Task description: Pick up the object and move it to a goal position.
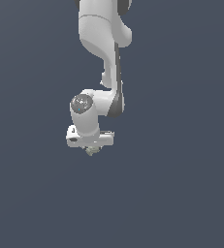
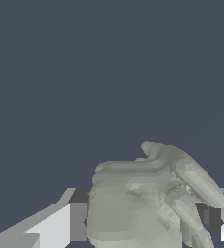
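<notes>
Wrist view has the object (image 2: pixel 142 203) in its lower middle, a pale grey-green lumpy thing with rounded ridges and a finger-like spike sticking out. It sits right between the gripper's fingers (image 2: pixel 53 227), one pale pad on each side, both pressed up against it, so the jaws are clenched on it. Behind that there's just flat dark blue-grey. Over in the exterior view, the white Panda arm (image 1: pixel 104 53) hangs down from the top, the gripper (image 1: pixel 91 147) points downward, and the object (image 1: pixel 90 151) barely peeks out under it, looking tiny.
</notes>
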### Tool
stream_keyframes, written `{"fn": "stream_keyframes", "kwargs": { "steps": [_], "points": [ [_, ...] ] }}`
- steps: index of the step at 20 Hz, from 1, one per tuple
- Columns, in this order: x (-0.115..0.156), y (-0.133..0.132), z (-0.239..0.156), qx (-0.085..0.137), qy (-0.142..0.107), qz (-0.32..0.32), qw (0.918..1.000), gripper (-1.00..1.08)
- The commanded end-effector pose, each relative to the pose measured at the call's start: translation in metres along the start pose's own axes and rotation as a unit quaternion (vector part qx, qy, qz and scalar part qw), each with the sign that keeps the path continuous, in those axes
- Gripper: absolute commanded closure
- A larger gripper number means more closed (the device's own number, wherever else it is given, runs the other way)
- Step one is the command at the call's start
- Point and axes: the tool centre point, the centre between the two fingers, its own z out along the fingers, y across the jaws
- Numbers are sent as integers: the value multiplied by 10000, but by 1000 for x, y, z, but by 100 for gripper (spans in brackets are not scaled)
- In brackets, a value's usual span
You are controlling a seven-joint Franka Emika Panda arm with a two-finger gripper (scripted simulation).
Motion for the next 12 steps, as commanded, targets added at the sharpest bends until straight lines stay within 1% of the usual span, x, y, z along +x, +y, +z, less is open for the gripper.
{"fn": "stream_keyframes", "kwargs": {
  "steps": [1,6,12],
  "points": [
    [6,-1,-13,-1,5,-1,10000,108],
    [21,-2,-47,-1,5,-1,10000,108],
    [44,-4,-98,-1,5,-1,10000,108]
  ]
}}
